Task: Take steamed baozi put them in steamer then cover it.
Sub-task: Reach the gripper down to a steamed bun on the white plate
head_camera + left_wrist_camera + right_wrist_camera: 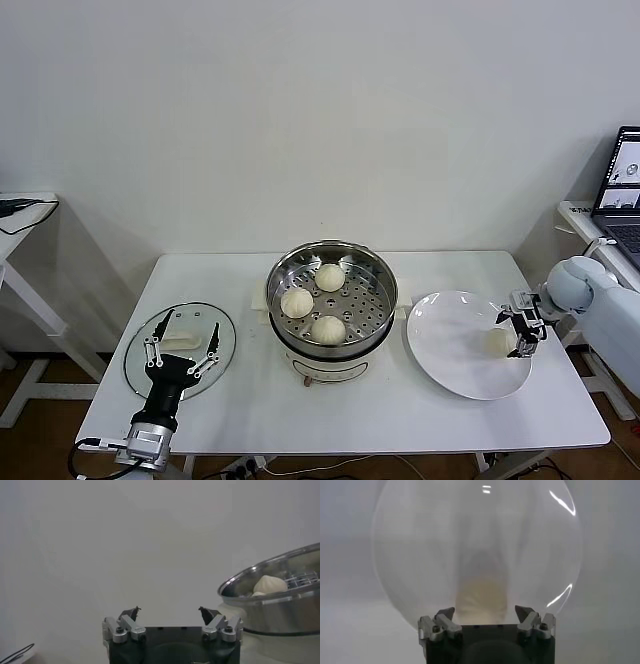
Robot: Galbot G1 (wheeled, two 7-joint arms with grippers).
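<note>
Three steamed baozi (312,300) sit on the perforated tray of the steamer (375,268) at desk (400,410) centre; the fourth baozi (497,341) lies on the white plate (450,345), at its right side. Right gripper (522,326) is at that bun, fingers wide and straddling it, not closed on it as far as the views show; the right wrist view has the bun (481,597) between the fingertips. Judged step: grasp the last bun. To do it well: keep the bun centred between the fingers, close gently since the soft dough will probably dent, lift clear of the plate rim, then set it in the free spot on the tray. Buns are cream-white, round, with pinched tops. Cover (180,345) lies flat at desk left, glass, white handle up; left gripper (183,352) hovers over its near edge, fingers wide, holding nothing.
</note>
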